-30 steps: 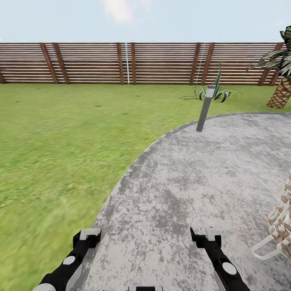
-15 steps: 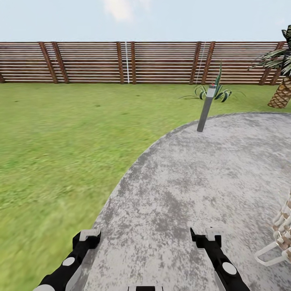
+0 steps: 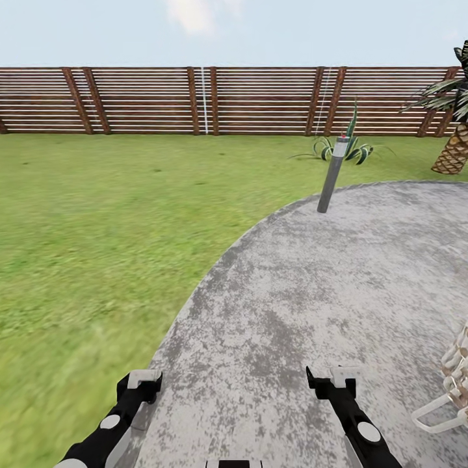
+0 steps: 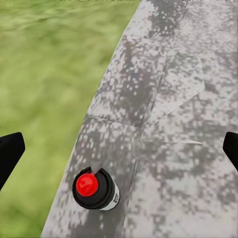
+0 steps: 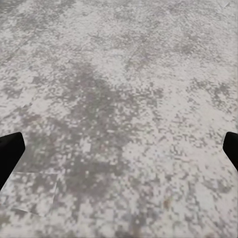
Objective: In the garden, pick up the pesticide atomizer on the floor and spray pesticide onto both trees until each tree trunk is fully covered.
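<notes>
Here, on a mottled grey paved pad (image 3: 305, 286) at the edge of the garden's lawn (image 3: 97, 214), the robot stood with both arms lowered in front of it. The left pincer (image 3: 144, 382) hung over the curved seam where paving met grass, and the right pincer (image 3: 333, 379) hung over bare paving, well apart from its twin. In both wrist views the dark fingertips (image 4: 10, 153) sat at opposite edges of the picture (a wide spread), with nothing held between them.

The pesticide atomizer (image 4: 95, 188) appeared in the left wrist view as a small, near-black bottle seen from above, its red top facing the camera. It stood on the paving close to the grass line, nearer one fingertip than the other and touched by neither.

Farther off, a grey bollard (image 3: 331, 175) rose at the far rim of the pad, just in front of a spiky plant (image 3: 341, 148). A brown slatted fence (image 3: 214, 101) closed off the lawn under a pale sky. A short palm (image 3: 455, 123) stood at the right, and a pale woven piece of furniture (image 3: 452, 383) edged into the head view beside the right arm.
</notes>
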Robot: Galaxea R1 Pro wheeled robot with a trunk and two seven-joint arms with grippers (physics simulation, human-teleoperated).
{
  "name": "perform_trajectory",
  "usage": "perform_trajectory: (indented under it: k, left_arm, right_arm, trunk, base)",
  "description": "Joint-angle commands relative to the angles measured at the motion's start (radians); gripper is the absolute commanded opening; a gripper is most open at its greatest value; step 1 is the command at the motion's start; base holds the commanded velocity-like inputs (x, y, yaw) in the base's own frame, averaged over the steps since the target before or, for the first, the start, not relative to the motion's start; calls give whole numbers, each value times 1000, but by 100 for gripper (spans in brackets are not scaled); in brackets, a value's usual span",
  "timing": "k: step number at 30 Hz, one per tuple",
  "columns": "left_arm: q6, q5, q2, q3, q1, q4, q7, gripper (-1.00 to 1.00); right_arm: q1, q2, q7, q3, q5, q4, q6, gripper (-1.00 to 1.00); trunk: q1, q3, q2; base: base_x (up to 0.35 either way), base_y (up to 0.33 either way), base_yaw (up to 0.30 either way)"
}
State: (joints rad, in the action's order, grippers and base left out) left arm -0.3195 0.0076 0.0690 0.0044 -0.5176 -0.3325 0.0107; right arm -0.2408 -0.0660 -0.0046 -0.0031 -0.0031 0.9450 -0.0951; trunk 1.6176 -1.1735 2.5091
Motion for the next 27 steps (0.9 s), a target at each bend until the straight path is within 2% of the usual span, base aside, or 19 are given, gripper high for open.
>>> perform_trajectory:
  k: [1, 22, 27]
  left_arm:
    - [-1, 0, 0, 0, 0, 0, -1, 100]
    - [-16, 0, 5, 0, 1, 1, -5, 100]
    - [-72, 3, 5, 0, 1, 2, -6, 100]
  right_arm:
    - [0, 0, 0, 0, 0, 0, 0, 100]
    - [0, 0, 0, 0, 0, 0, 0, 100]
    - [0, 0, 0, 0, 0, 0, 0, 100]
  trunk:
    - [0, 0, 0]
    - [9, -112, 5]
    - [12, -139, 6]
  base:
    - [0, 0, 0]
    - [0, 0, 0]
    - [0, 0, 0]
